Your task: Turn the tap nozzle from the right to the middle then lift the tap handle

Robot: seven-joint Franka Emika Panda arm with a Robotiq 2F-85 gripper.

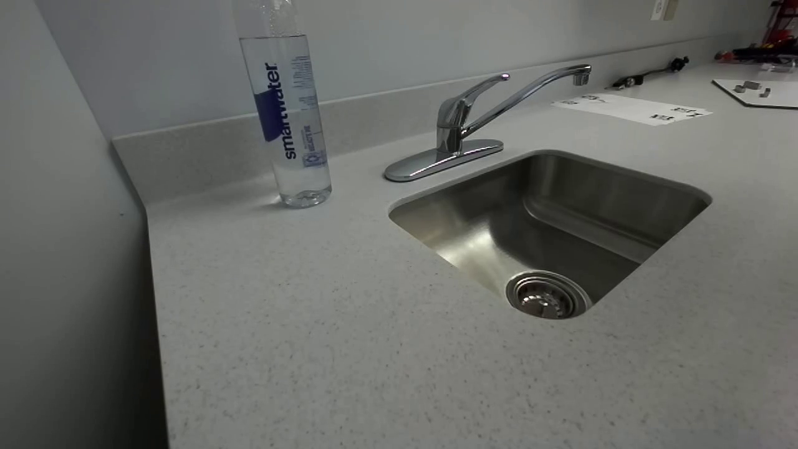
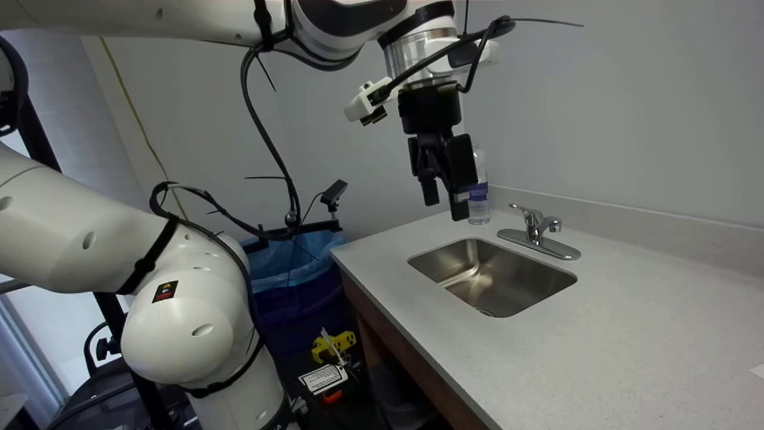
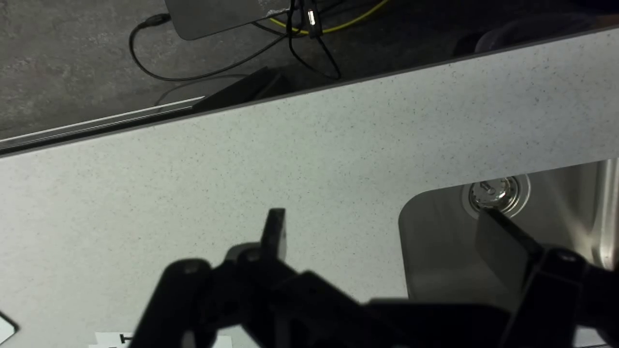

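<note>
The arched chrome tap nozzle point(image 1: 522, 95) extends beside the upslanting tap handle point(image 1: 481, 91).

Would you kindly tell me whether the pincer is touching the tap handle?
Apart. An exterior view shows the pincer, open, hanging away from the tap handle, with the water bottle visible in the gap between them.

Tap nozzle point(image 1: 523, 93), tap handle point(image 1: 472, 95): glossy metal; sink point(image 1: 573, 240): satin metal; tool point(image 2: 445, 200): matt.

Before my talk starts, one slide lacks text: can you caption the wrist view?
Empty, open gripper with speckled countertop, steel sink and drain beyond.
</note>
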